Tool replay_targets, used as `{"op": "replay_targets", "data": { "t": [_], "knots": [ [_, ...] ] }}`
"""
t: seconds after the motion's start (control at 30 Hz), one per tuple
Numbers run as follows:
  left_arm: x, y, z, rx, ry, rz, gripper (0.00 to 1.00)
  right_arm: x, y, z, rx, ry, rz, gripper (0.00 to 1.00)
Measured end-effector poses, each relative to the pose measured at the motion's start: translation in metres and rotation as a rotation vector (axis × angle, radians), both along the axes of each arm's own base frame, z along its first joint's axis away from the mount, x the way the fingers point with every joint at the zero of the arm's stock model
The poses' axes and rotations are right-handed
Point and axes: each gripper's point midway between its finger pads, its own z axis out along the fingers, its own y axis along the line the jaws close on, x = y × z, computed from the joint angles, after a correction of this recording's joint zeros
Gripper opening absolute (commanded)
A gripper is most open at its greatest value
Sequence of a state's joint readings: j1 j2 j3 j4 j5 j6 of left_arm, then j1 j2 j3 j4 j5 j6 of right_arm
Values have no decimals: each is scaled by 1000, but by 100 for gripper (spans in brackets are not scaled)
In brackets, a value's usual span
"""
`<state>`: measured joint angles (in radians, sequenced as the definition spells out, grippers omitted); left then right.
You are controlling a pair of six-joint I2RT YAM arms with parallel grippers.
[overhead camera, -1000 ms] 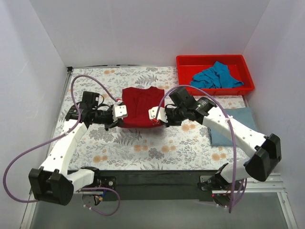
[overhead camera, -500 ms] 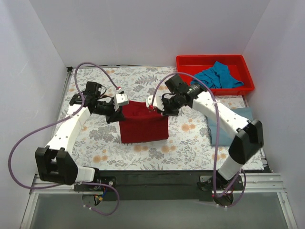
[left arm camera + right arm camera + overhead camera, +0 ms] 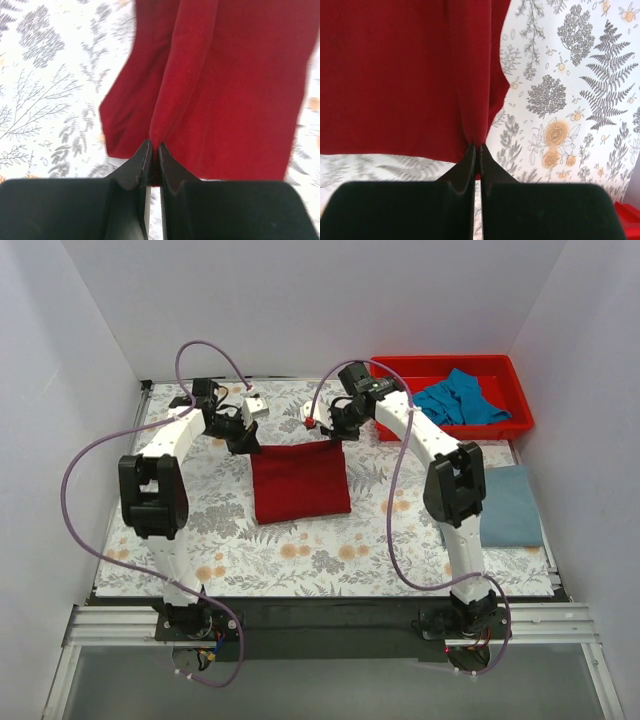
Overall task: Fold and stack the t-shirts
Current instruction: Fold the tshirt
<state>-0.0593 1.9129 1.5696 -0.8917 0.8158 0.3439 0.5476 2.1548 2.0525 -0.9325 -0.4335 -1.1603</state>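
Note:
The dark red t-shirt lies folded on the floral table, its far edge lifted. My left gripper is shut on its far left corner, seen in the left wrist view. My right gripper is shut on its far right corner, seen in the right wrist view. A folded grey-blue t-shirt lies at the right edge. A teal-blue t-shirt sits crumpled in the red bin.
The red bin stands at the back right corner. White walls close in the table on the left, back and right. Both arms reach far over the table with purple cables looping above them.
Both grippers have moved toward the back of the table, pulling the red t-shirt's pinched edge with them, so it now lies as a flat folded rectangle further back.

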Motion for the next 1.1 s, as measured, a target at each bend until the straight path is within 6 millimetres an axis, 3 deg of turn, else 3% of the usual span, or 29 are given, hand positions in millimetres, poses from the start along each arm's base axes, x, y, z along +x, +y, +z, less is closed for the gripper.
{"op": "replay_targets", "data": {
  "t": [0.13, 0.3, 0.5, 0.6, 0.67, 0.8, 0.9, 1.0, 1.1],
  "knots": [
    [29, 6, -36, 9, 28, 37, 0, 37, 7, -38, -8, -12, 16, 1],
    [45, 10, -79, 32, 64, 81, 2, 43, 4, -99, -52, 55, 23, 1],
    [38, 9, -93, 32, 93, 97, 2, 35, 1, -107, -44, 43, 23, 1],
    [16, 3, -93, 21, 123, 80, 2, 12, -5, -105, -46, 76, 14, 1],
    [-16, -2, -93, 23, 159, 63, 2, -11, -10, -105, -55, 110, 8, 1],
    [-88, -10, -91, 31, 261, 25, 2, -77, -20, -105, -81, 218, 3, 1],
    [-126, -12, -85, 32, 310, 9, 2, -125, -28, -105, -92, 302, -1, 1],
    [-141, -11, -72, 23, 319, 9, 3, -149, -30, -97, -87, 352, -22, 1],
    [-140, -13, -54, 7, 290, 10, 4, -146, -30, -79, -55, 333, -52, 1]
  ]
}}
